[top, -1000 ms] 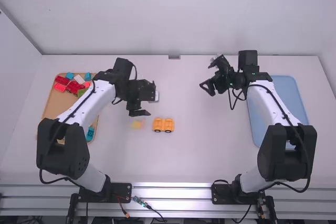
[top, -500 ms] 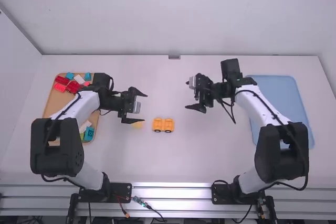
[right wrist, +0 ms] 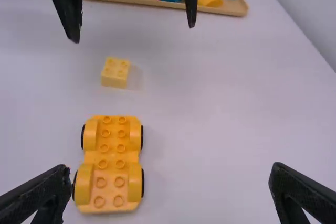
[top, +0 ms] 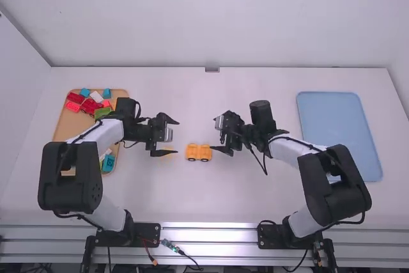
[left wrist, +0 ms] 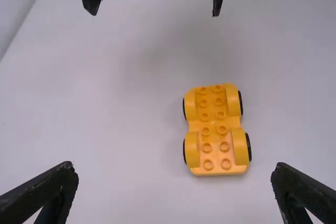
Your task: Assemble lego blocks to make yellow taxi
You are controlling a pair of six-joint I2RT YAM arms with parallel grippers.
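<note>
Flanking the wheeled base (top: 199,152), the left gripper (top: 178,137) and right gripper (top: 213,133) hang spread and empty, presumably to steady it, as it sits studs-up on the table (top: 223,190), likely awaiting the yellow block (right wrist: 115,72) nearby.

Robotics lab | two robot arms (top: 289,151) | white table (top: 255,196) | metal rail (top: 223,237)

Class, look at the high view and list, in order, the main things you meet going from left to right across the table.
Tan tray of coloured blocks → left tool → yellow-orange car base with wheels → right tool → blue tray
</note>
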